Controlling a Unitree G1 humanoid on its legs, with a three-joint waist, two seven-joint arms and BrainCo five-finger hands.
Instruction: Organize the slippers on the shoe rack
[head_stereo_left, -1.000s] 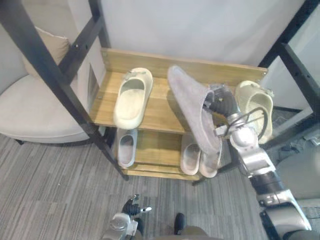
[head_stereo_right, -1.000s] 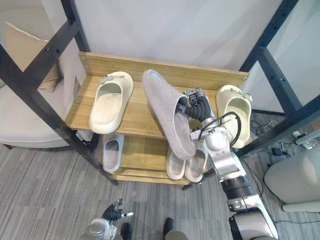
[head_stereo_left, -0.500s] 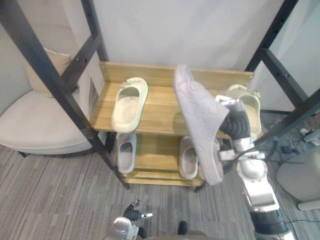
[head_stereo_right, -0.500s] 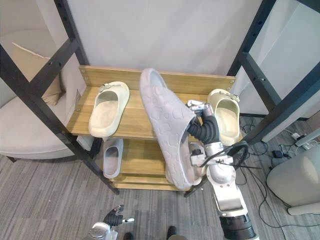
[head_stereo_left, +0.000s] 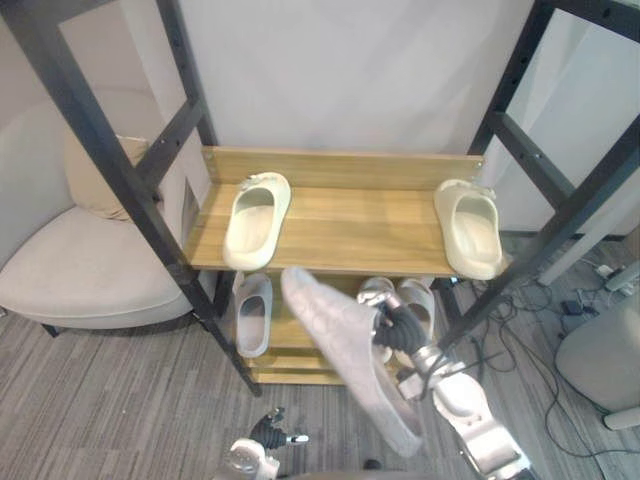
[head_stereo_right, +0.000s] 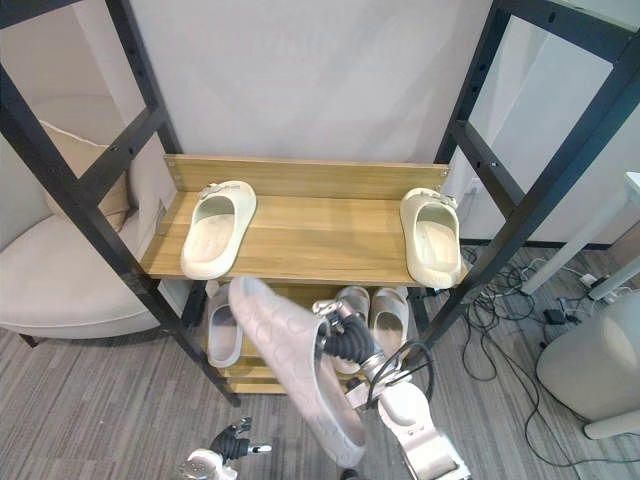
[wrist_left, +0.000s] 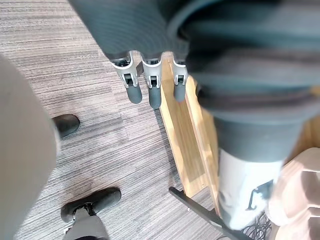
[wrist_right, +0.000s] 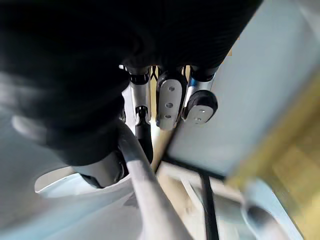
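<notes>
The wooden shoe rack (head_stereo_left: 345, 167) has two cream slippers on its top shelf, one at the left (head_stereo_left: 257, 218) and one at the right end (head_stereo_left: 468, 228). On the lower shelf a grey slipper (head_stereo_left: 253, 313) lies at the left and a pale pair (head_stereo_left: 412, 300) at the right. My right hand (head_stereo_left: 402, 331) is shut on a large grey slipper (head_stereo_left: 345, 352), held tilted on its side in front of the lower shelf; the right wrist view shows its fingers (wrist_right: 170, 102) curled over the slipper's rim (wrist_right: 147, 200). Down near the floor, my left hand (head_stereo_left: 268, 436) hangs open, holding nothing (wrist_left: 143, 90).
Black metal frame bars cross in front of the rack at the left (head_stereo_left: 120, 180) and right (head_stereo_left: 555, 215). A beige armchair (head_stereo_left: 85, 275) with a cushion stands to the left. Cables (head_stereo_left: 500, 315) lie on the grey floor at the right, beside a pale rounded object (head_stereo_left: 600, 365).
My right hand has come down and back with the grey slipper, from over the top shelf to in front of the lower one. The camera has pulled back too.
</notes>
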